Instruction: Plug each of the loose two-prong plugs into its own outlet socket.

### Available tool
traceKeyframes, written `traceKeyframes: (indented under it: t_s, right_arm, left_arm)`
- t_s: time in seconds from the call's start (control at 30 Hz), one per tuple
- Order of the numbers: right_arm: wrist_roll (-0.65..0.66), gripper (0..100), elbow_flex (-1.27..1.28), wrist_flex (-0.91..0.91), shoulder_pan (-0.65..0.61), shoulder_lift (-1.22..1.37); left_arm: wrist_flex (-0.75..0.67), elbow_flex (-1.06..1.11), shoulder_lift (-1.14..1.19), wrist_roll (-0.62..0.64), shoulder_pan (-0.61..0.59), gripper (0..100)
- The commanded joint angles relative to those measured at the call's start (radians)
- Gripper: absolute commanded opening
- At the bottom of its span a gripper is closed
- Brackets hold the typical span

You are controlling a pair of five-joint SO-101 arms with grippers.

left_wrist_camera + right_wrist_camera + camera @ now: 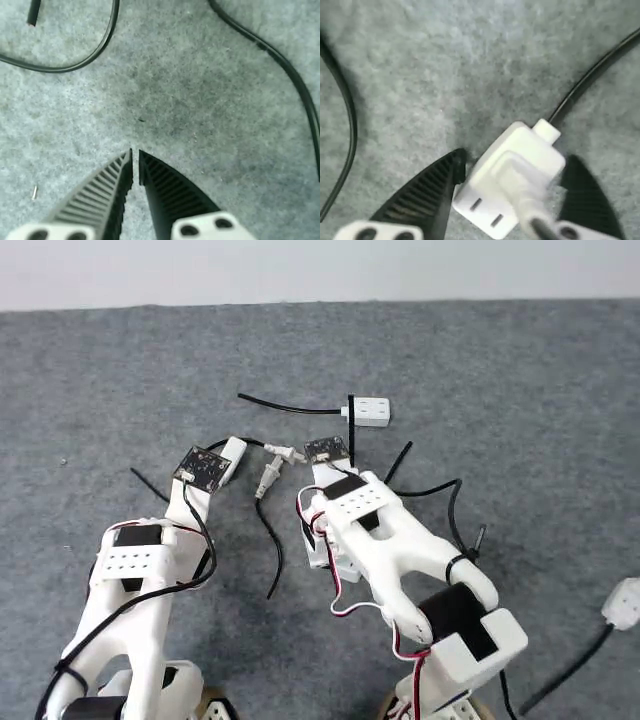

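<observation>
Plugs (268, 480) loose at mid-mat; right gripper (516, 157) on a socket (490, 200).
Two white plugs lie near the mat's (520, 360) middle, between your grippers. Your left gripper (135, 152) hangs over bare mat, jaws a slit apart. Your right gripper straddles the white socket, apparently clamping it, though contact is unclear.

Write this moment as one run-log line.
left tool shut over carpet | right tool at white plug | white socket with plug seated in it
</observation>
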Motion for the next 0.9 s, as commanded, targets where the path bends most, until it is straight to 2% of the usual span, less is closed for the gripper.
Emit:
traceKeyframes:
  t_s: [0.0, 0.03, 0.17, 0.3, 0.4, 0.47, 0.6, 0.73, 0.87]
  right_arm:
    - [-0.006, 3.9, -0.06, 0.008, 0.041, -0.007]
    - [-0.003, 0.4, -0.06, 0.01, 0.056, -0.015]
    - [-0.002, 0.6, -0.058, 0.064, 0.143, -0.124]
    - [0.121, 0.9, -0.057, 0.142, 0.298, -0.326]
    - [0.267, 0.9, -0.055, 0.196, 0.516, -0.489]
    - [0.351, 0.9, -0.038, 0.199, 0.719, -0.572]
    - [0.502, 1.1, 0.023, 0.064, 1.073, -0.591]
    - [0.632, 1.1, 0.021, -0.042, 1.288, -0.481]
    - [0.68, 1.1, 0.023, -0.174, 1.408, -0.352]
  left_arm:
    - [-0.025, -0.045, -0.003, -0.011, -0.002, 1]
    - [-0.025, -0.045, -0.003, -0.011, -0.002, 1]
    - [-0.025, -0.048, -0.002, -0.011, -0.002, 1]
    - [-0.026, -0.048, -0.002, -0.011, -0.002, 1]
    - [-0.044, -0.048, -0.002, -0.009, 0.0, 1]
    - [-0.051, -0.047, 0.0, -0.009, 0.002, 1]
    - [-0.052, -0.047, 0.0, -0.009, 0.003, 1]
    - [-0.054, -0.047, 0.0, -0.009, 0.003, 1]
    - [-0.054, -0.047, 0.0, -0.009, 0.003, 1]
